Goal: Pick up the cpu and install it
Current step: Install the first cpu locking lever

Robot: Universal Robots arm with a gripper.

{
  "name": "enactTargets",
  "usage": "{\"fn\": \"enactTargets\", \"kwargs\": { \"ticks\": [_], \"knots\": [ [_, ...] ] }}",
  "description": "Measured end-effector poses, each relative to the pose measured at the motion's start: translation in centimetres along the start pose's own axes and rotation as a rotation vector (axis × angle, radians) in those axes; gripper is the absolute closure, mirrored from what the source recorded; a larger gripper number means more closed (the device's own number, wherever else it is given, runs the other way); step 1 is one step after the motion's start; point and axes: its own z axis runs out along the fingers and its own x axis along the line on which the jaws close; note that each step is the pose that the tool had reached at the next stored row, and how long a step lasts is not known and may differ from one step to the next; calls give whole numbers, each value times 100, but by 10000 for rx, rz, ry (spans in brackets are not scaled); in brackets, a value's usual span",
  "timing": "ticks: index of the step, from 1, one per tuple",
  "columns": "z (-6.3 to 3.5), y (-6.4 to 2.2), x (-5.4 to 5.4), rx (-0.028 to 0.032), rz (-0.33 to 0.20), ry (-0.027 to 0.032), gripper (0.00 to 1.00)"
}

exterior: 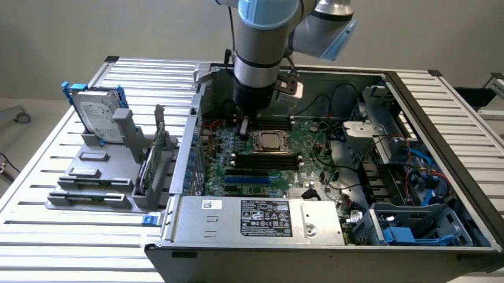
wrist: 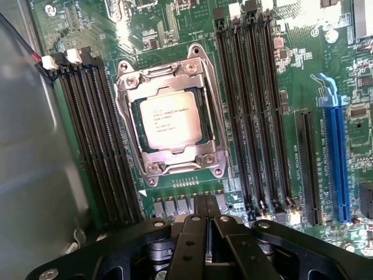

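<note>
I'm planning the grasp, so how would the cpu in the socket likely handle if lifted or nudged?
The cpu looks like a thin, flat square with a metal top, so probably stiff, not floppy. Its smooth lid and low edges may give little to hold, so it could slip. Lying flat inside the socket frame, it is unlikely to roll or tip, and a sideways nudge would likely meet the frame.

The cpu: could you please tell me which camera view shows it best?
The wrist view: the cpu lies close and face-on in its socket, printing visible. The exterior view shows the same chip small, beside the shut gripper.
</note>
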Motion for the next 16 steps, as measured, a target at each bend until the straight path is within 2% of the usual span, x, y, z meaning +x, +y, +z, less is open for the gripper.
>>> {"fn": "enactTargets", "kwargs": {
  "ticks": [2, 5, 7, 12, 16],
  "knots": [
    [1, -1, 7, -50, -166, -54, 89],
    [3, -5, 26, -107, -410, -100, 89],
    [4, -8, 39, -119, -580, -149, 89],
    [6, -12, 59, -127, -1020, -325, 89],
    [9, -16, 81, -142, -1409, -385, 89]
  ]
}}
